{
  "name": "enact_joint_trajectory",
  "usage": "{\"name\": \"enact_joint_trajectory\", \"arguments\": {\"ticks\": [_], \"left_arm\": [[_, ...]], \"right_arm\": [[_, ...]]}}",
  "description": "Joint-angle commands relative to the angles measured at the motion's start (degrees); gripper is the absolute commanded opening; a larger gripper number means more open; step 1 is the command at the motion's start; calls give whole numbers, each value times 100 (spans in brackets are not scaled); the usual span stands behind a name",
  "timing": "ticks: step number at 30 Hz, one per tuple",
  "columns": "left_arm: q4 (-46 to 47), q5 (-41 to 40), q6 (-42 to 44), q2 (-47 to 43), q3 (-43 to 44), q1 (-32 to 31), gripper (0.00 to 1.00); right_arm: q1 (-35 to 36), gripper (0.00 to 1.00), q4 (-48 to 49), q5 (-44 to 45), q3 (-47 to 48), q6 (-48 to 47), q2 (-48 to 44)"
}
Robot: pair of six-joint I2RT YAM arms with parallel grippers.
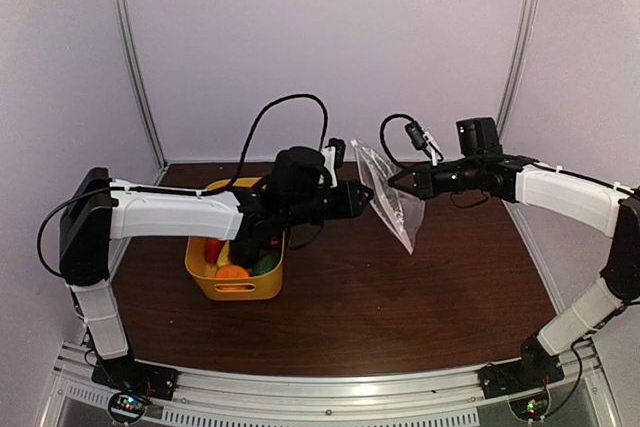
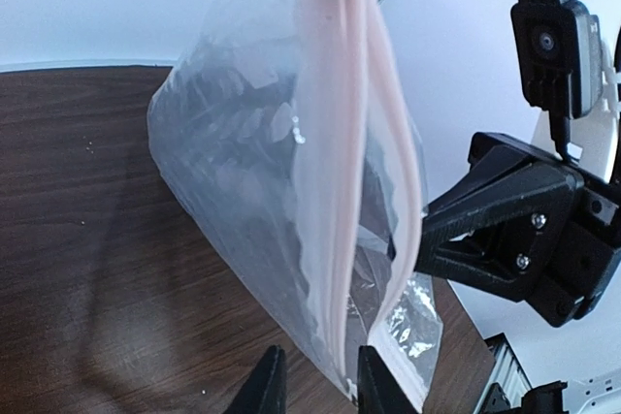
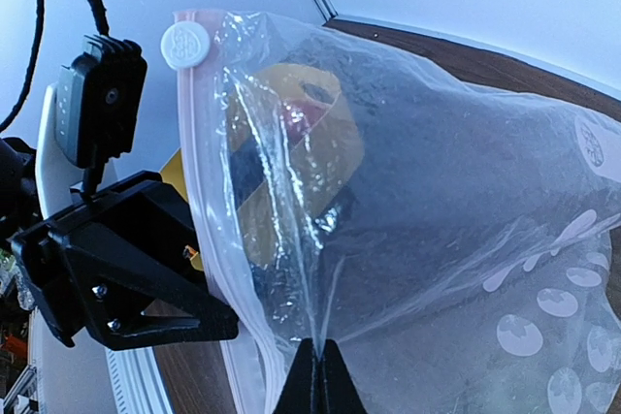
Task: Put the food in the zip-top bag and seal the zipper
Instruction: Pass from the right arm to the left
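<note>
The zip-top bag point(image 1: 392, 197) hangs in the air between my two grippers, its mouth turned toward the left arm. My right gripper point(image 1: 397, 183) is shut on a fold of the bag's film point(image 3: 317, 344). My left gripper point(image 1: 362, 197) is open, and the lower end of one mouth lip hangs between its fingers point(image 2: 320, 354). The zipper point(image 2: 340, 143) shows as two pale pink strips, parted. I see no food inside the bag. The food point(image 1: 232, 272), red, orange and green pieces, lies in the yellow basket point(image 1: 203, 282) under the left arm.
The brown table point(image 1: 400, 307) ends at a metal rail along its near edge. White walls with metal uprights close in the back and sides. A black cable point(image 1: 262, 117) loops above the left wrist. A white round tab point(image 3: 184, 46) sits at the bag's top corner.
</note>
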Motion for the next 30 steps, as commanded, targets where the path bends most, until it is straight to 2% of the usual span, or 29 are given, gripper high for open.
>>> {"name": "enact_joint_trajectory", "arguments": {"ticks": [1, 4, 6, 9, 15, 17, 22, 25, 28, 30], "left_arm": [[42, -98, -36, 69, -14, 15, 23], [-21, -250, -15, 80, -56, 15, 7], [-61, -379, 11, 94, -61, 19, 0], [-33, -488, 119, 121, -49, 23, 0], [62, -676, 179, 126, -34, 30, 0], [217, -622, 183, 89, -111, 19, 0], [1237, -65, 149, -171, -774, 2, 0], [1320, -165, 79, -346, -984, -46, 0], [1445, -466, -95, -455, -1093, -131, 0], [1541, -840, -299, -492, -1107, -239, 0]], "right_arm": [[-214, 0, 270, -435, -83, 341, -106], [-255, 0, 229, -860, -47, 342, -50], [-257, 0, 173, -1368, 11, 382, 32], [-257, 0, -227, -1558, 74, 157, -8], [-257, 0, -2219, -1605, 656, -1219, -120], [-257, 0, -2509, -1610, 763, -1431, -127], [-250, 0, -2293, -384, 664, -1437, -295], [-241, 25, -2166, 755, 737, -1390, -352], [-29, 36, -2298, 1430, 922, -1690, -528], [440, 37, -2417, 1993, 984, -2016, -714]]}}
